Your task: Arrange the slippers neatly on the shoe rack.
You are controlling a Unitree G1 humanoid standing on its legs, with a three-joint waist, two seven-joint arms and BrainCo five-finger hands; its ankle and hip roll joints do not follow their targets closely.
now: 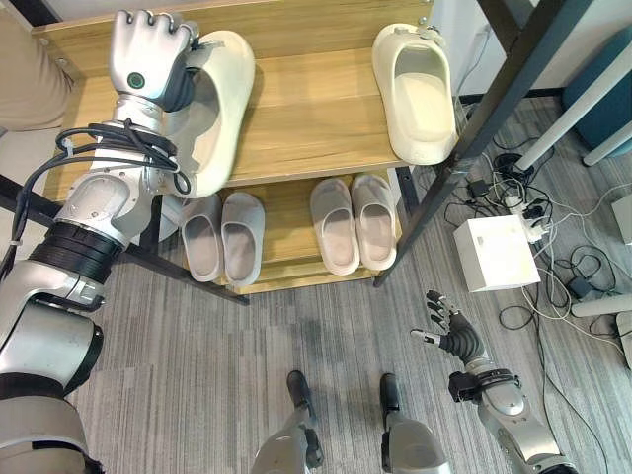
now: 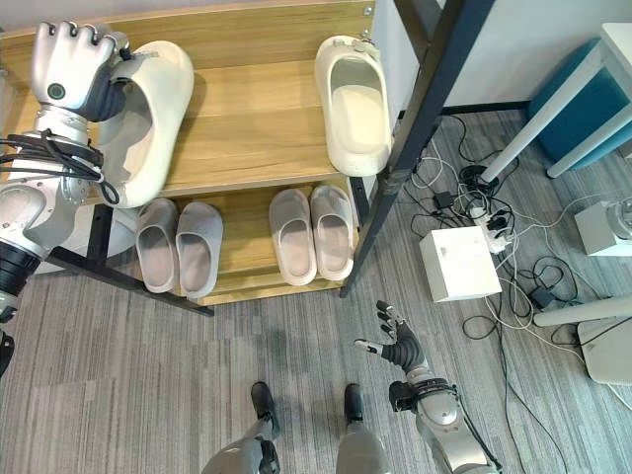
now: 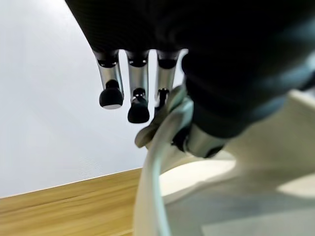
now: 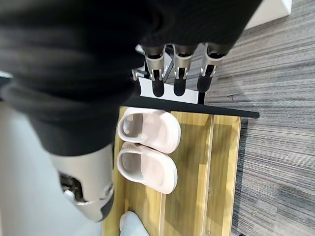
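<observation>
Looking down from the left eye view, the left hand [image 1: 148,54] has its fingers curled round the edge of a cream slipper [image 1: 219,104] on the top shelf [image 1: 306,118] of the shoe rack, tilted on its side, probably so it can be set down flat. Its partner, the second cream slipper [image 1: 415,94], lies at the shelf's right end, well apart. Two grey pairs [image 1: 281,232] sit side by side on the lower shelf. The right eye view shows the right hand [image 2: 395,346] low over the floor, fingers relaxed and apart, holding nothing. The left wrist view shows fingertips [image 3: 111,96] hooked over the slipper's rim. The right wrist view shows one grey pair below straight fingers.
</observation>
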